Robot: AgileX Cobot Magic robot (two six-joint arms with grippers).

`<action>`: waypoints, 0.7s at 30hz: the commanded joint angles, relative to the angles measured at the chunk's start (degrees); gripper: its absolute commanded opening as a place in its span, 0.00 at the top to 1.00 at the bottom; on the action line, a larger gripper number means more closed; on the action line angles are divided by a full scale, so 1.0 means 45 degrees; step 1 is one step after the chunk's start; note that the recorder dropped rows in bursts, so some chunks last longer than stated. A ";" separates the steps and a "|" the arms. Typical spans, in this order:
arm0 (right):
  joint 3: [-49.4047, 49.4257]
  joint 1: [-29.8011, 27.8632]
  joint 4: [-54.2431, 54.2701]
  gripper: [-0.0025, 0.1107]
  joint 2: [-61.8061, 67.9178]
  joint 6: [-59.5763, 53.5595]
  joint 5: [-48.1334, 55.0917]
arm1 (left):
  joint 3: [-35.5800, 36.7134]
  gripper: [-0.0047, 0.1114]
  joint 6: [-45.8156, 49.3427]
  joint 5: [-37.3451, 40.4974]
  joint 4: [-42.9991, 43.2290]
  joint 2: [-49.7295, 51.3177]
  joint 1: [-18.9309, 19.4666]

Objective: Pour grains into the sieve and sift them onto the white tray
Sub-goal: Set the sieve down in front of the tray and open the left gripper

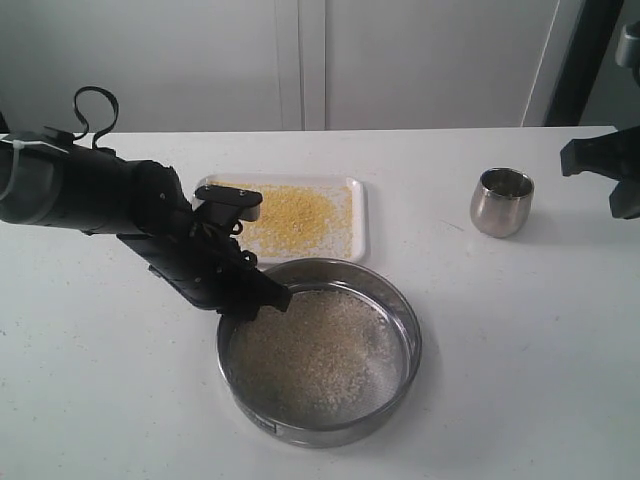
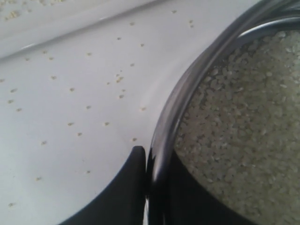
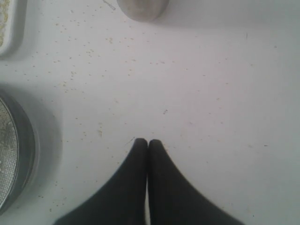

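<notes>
The steel sieve (image 1: 320, 350) rests on the table in front of the white tray (image 1: 356, 215). Whitish rice-like grains (image 1: 310, 355) cover its mesh, and golden-yellow granules (image 1: 295, 215) lie spread on the tray. My left gripper (image 1: 262, 300) is shut on the sieve's left rim (image 2: 164, 126), one finger (image 2: 133, 173) outside the wall and the other inside over the grains (image 2: 243, 117). My right gripper (image 3: 148, 141) is shut with nothing in it, hovering above bare table at the far right (image 1: 610, 165). The sieve's edge (image 3: 21, 145) shows in the right wrist view.
A small rounded steel cup (image 1: 501, 201) stands upright to the right of the tray, also seen as the cup (image 3: 142, 8) in the right wrist view. Stray yellow granules (image 2: 117, 77) dot the table between tray and sieve. A white wall runs behind the table.
</notes>
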 commanded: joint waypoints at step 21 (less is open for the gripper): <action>0.0049 -0.0015 0.0000 0.98 -0.0105 -0.0031 -0.0048 | 0.0028 0.65 -0.0388 -0.0113 -0.0153 0.0065 -0.0072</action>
